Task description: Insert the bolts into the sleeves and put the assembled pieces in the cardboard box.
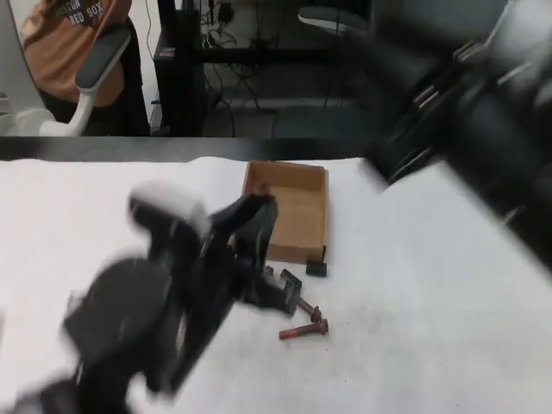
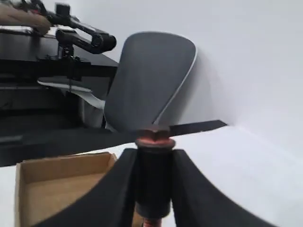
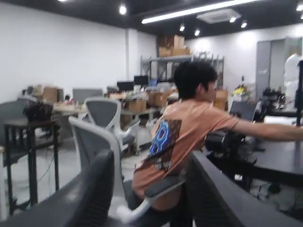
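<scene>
**Over table (image 1: 431, 302): left fingers (image 2: 109, 198) clamped on sleeve (image 2: 152, 179) with bolt (image 2: 152, 137); right fingers (image 3: 94, 189) released**

Left side, high view: left arm (image 1: 147, 319) sits low over the white table. It is blurred, and its front end is just on the near side of the box (image 1: 289, 211).

Left wrist view: left fingers are clenched on the black sleeve, one finger on each side. The bolt stands in the sleeve, with its coppery head seated on the sleeve's upper end and the shank tip showing below. The held piece is upright and outside the box. The box lies beyond it, off to one side, open at the top.

Centre, high view: the box is on the table toward the far edge. A loose sleeve (image 1: 316, 269) lies just beside the box's near right corner. Two loose bolts (image 1: 304, 330) lie nearer the camera, close together and apart from the box. I cannot tell whether they touch each other.

Right side, high view: right arm (image 1: 483, 103) is high over the far right of the table, blurred.

Right wrist view: right fingers are spread wide and point out into the room.
</scene>
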You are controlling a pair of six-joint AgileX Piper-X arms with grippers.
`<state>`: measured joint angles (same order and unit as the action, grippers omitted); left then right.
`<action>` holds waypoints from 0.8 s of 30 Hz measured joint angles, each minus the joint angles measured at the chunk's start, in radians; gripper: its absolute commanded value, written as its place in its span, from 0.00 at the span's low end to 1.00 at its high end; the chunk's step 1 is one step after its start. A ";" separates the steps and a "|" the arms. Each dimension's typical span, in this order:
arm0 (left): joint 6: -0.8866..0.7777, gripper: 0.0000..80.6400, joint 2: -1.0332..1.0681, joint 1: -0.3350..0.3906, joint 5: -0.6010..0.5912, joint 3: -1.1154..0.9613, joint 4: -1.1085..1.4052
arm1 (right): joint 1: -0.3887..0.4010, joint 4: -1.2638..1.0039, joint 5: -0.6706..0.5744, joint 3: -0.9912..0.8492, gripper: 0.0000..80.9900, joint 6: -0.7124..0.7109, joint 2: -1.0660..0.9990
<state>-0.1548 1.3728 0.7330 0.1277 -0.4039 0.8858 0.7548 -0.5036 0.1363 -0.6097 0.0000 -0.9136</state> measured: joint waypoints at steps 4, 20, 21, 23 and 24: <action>0.027 0.02 0.024 -0.098 -0.113 -0.192 -0.284 | -0.040 0.028 0.008 -0.002 0.57 0.000 0.111; 0.067 0.02 0.355 -0.234 -0.258 -0.779 -0.916 | -0.046 0.261 0.075 -0.002 0.57 -0.058 0.191; 0.067 0.02 0.382 -0.234 -0.259 -0.810 -0.948 | -0.046 0.265 0.075 -0.002 0.57 -0.060 0.193; 0.067 0.02 0.433 -0.234 -0.261 -0.862 -0.998 | -0.046 0.265 0.075 -0.002 0.57 -0.058 0.192; 0.067 0.02 0.451 -0.234 -0.264 -0.878 -1.011 | -0.046 0.265 0.075 -0.002 0.57 -0.052 0.192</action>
<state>-0.0878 1.8239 0.4987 -0.1360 -1.2818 -0.1254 0.7083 -0.2391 0.2113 -0.6115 -0.0523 -0.7213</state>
